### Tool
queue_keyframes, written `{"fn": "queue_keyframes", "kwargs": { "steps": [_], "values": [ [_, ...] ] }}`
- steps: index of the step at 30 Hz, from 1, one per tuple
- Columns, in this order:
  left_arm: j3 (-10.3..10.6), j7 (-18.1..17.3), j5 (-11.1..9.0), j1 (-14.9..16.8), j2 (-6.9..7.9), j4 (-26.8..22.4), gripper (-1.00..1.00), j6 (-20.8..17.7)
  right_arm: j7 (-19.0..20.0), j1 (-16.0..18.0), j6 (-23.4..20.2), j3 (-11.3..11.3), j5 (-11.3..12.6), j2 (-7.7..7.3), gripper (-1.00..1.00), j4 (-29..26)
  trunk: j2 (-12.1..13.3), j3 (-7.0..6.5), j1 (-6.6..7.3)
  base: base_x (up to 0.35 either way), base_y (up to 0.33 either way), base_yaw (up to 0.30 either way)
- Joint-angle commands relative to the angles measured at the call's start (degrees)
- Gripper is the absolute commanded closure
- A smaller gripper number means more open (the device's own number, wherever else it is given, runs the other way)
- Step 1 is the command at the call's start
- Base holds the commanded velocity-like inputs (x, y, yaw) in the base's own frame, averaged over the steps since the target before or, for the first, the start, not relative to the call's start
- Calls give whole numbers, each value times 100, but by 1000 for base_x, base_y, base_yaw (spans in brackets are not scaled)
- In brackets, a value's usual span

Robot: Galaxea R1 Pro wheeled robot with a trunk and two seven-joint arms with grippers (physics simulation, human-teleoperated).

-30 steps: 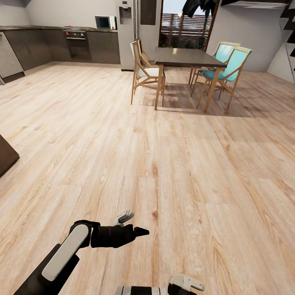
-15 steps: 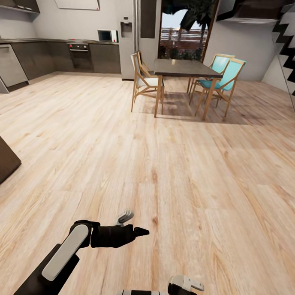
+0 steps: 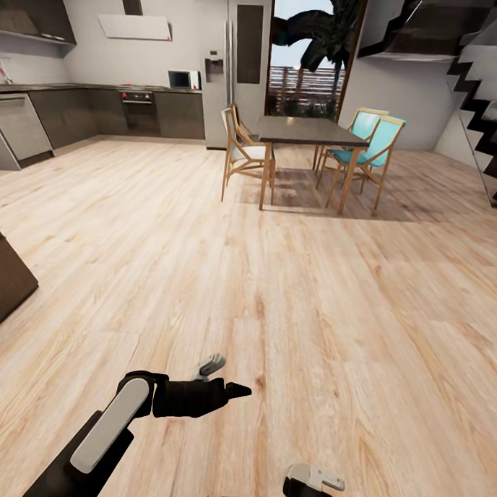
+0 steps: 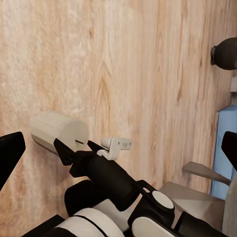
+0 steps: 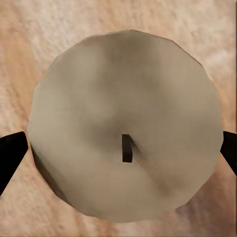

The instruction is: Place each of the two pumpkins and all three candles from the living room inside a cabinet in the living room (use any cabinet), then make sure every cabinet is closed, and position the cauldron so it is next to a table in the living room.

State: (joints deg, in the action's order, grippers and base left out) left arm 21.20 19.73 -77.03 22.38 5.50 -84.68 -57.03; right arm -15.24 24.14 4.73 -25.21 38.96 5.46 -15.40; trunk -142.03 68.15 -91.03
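A beige candle (image 5: 123,98) with a small dark wick faces the right wrist camera end-on, held between the black fingertips (image 5: 11,153) of my right gripper (image 5: 118,153), which is shut on it. In the left wrist view the same candle (image 4: 59,131) shows as a stubby cylinder at the end of my right gripper (image 4: 74,148), above bare wood floor. In the head view my left gripper (image 3: 227,376) hangs low over the floor, open and holding nothing, and my right gripper (image 3: 314,486) shows at the bottom edge. Pumpkins, cauldron and coffee table are out of view.
Wide wood floor (image 3: 276,279) stretches ahead. A dark-topped dining table (image 3: 308,129) with wooden and teal chairs (image 3: 369,142) stands at the back. Kitchen cabinets (image 3: 81,111) and a fridge (image 3: 238,60) line the far wall. Stairs (image 3: 486,107) rise at right. A dark-brown furniture corner (image 3: 5,281) juts in at left.
The whole head view has shifted: the camera has tilted up, so the kitchen and dining table sit lower in the picture. Both arms hold the same pose.
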Motion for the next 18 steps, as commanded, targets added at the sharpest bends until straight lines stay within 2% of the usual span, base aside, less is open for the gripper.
{"fn": "queue_keyframes", "kwargs": {
  "steps": [1, 14, 18],
  "values": [
    [7, 58, -58, 4, 4, -5, -100, -1, -23, 3, 27, -46, 73, -2, 100, 2, 40, -14, 24, 0, 0, 0],
    [14, 66, -49, 4, 4, -5, -100, -1, -84, 3, -33, 21, 154, -46, 100, 182, 561, -247, 309, 0, 0, 0],
    [12, 66, -49, 4, 4, -5, -100, -1, -71, 3, -48, 23, 112, -48, 100, 184, 722, -319, 397, 0, 0, 0]
  ]
}}
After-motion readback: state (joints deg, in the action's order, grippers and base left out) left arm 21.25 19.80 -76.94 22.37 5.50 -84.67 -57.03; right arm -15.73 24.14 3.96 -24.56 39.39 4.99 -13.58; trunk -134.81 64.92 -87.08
